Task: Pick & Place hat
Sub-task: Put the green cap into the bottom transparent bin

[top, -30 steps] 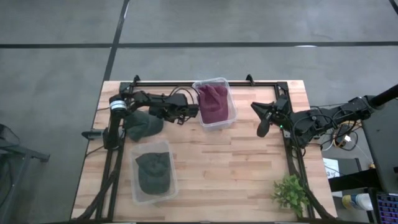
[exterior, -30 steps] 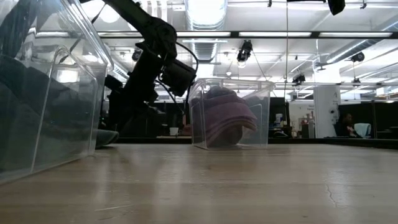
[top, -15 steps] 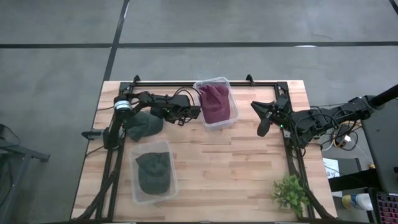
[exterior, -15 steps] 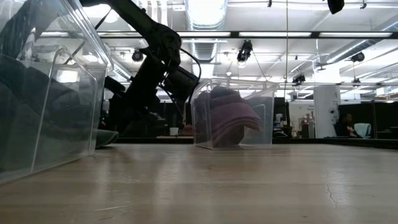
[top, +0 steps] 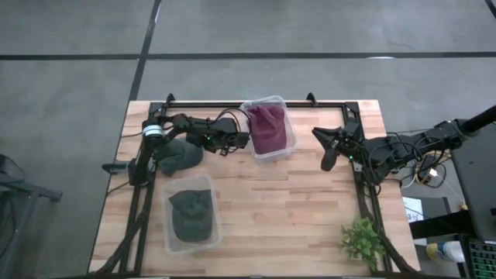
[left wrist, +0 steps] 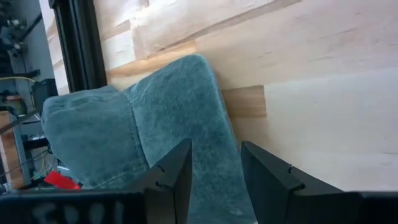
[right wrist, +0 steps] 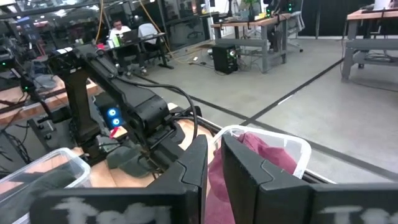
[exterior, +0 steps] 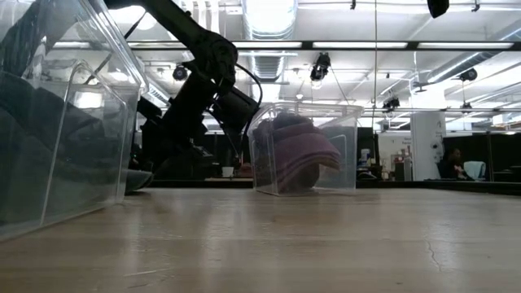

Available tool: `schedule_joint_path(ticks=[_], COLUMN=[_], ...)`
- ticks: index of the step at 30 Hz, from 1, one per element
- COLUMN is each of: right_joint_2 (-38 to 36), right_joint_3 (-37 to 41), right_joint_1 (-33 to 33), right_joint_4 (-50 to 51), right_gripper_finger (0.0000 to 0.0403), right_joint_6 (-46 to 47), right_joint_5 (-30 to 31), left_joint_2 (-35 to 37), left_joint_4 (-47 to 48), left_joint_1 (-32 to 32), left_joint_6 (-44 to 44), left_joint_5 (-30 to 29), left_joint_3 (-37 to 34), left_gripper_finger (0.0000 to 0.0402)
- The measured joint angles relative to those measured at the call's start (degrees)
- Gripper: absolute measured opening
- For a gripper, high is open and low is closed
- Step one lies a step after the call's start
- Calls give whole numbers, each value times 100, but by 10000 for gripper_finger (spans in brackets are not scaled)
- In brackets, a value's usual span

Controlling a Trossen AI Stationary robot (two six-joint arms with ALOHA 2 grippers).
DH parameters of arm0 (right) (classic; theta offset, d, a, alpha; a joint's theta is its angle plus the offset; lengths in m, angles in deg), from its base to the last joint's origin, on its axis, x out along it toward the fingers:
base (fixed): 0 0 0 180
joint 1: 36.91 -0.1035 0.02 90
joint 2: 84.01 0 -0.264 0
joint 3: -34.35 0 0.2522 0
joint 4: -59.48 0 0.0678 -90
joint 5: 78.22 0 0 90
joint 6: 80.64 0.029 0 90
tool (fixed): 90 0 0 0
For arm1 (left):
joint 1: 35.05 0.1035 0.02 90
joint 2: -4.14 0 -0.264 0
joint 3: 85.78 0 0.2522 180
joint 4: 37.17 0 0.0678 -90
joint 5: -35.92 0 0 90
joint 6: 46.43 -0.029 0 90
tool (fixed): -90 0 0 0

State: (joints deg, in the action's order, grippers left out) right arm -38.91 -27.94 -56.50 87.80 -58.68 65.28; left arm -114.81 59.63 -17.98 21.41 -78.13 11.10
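Observation:
A green hat (top: 177, 157) lies on the wooden table (top: 310, 217) at the far left, crown and brim flat on the boards. My left gripper (top: 198, 146) hangs over it, pointing steeply down and open; in the left wrist view its fingers (left wrist: 180, 168) stand on either side of the hat's brim (left wrist: 211, 124). A maroon hat (top: 266, 128) sits in a clear box at the far middle. A dark green hat (top: 190, 215) sits in a clear box near the left front. My right gripper (top: 325, 159) is shut and empty, held high at the right. My left gripper stands open astride the green hat's brim (left wrist: 214, 162), coming from above at a slant. The brim runs between the two fingers and lies on the table. Whether a finger touches the cloth, I cannot tell.
The clear box with the maroon hat (exterior: 305, 150) stands right beside my left arm's wrist. A black frame rail (top: 256, 103) runs along the far edge and down both sides. A small green plant (top: 362, 240) stands at the near right corner. Bare boards lie in the middle.
My left arm has bent lower over the green hat, and its gripper has turned a little; its fingers stay open. The hats lie where they were.

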Motion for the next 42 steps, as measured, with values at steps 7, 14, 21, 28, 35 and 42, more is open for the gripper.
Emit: schedule_joint_path(ticks=[7, 14, 21, 28, 35, 42], right_joint_2=[-2, -2, -2, -2, -2, -2], right_joint_3=[0, 0, 0, 0, 0, 0], right_joint_1=[0, 0, 0, -2, -2, -2], right_joint_4=[0, -2, -17, -39, -39, -38], right_gripper_finger=[43, 43, 43, 43, 43, 43], right_joint_6=[-9, -5, -9, 10, 9, -11], right_joint_5=[-2, -2, -2, -154, -170, -168], left_joint_2=[33, 441, 653, 304, 295, 248], left_joint_4=[-2, 73, 130, 188, 207, 138], left_joint_1=[-4, -54, -46, -30, 17, 77], left_joint_6=[248, 549, 447, 264, 196, 170], left_joint_5=[59, -161, -401, -193, -331, -279], left_joint_3=[15, -6, -9, -34, -67, -127], left_gripper_finger=[131, 131, 131, 131, 131, 131])
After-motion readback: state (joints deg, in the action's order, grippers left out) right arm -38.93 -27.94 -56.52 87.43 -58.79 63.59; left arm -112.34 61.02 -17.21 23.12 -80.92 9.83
